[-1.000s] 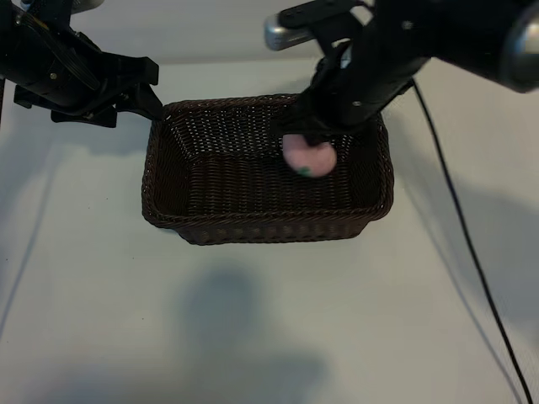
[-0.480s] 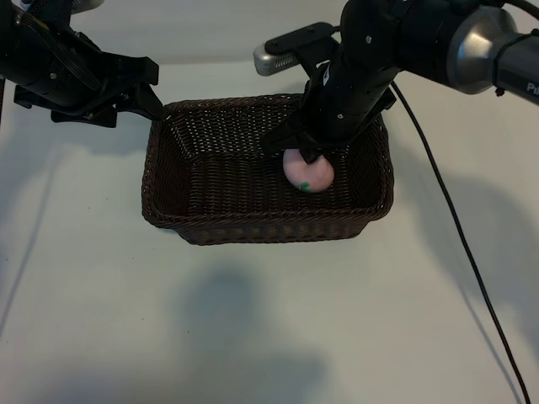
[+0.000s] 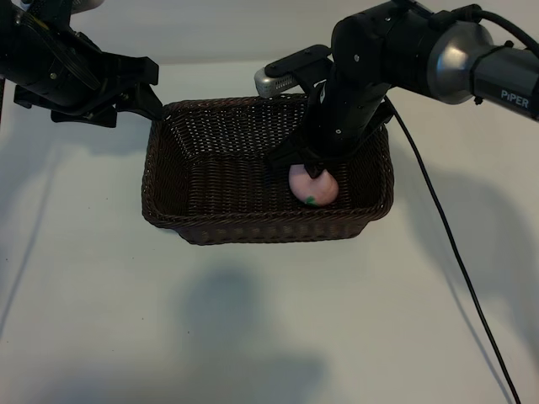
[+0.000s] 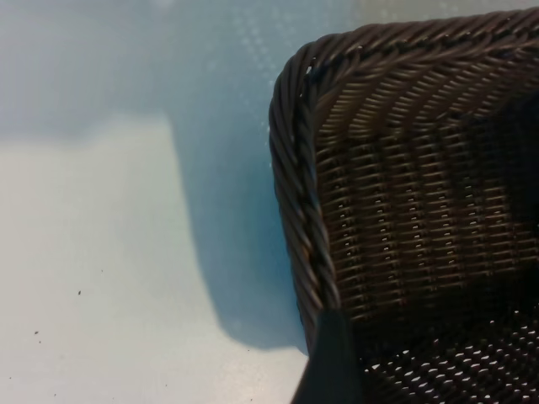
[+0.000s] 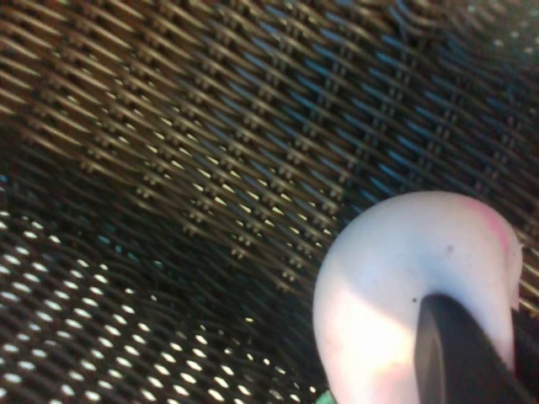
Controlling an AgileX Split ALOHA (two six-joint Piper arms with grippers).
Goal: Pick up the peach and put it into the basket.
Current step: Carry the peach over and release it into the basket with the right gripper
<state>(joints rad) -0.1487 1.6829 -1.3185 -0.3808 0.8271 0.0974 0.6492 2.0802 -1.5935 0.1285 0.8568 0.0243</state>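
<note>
The pale-pink peach (image 3: pixel 313 187) with a green mark hangs low inside the dark-brown wicker basket (image 3: pixel 253 231), toward its front right part. My right gripper (image 3: pixel 310 168) reaches down into the basket and is shut on the peach. In the right wrist view the peach (image 5: pixel 396 269) fills the corner with a black finger (image 5: pixel 459 353) pressed on it, above the woven basket floor (image 5: pixel 168 126). My left gripper (image 3: pixel 145 99) stays open at the basket's back left corner. One of its fingers (image 4: pixel 330 362) shows just by the braided rim (image 4: pixel 295 168).
A black cable (image 3: pixel 455 244) runs from the right arm across the white table at the right. The bare white tabletop (image 3: pixel 253 337) stretches in front of the basket and to its left.
The right gripper has come down and slightly forward with the peach, deeper into the basket. The left arm has not moved.
</note>
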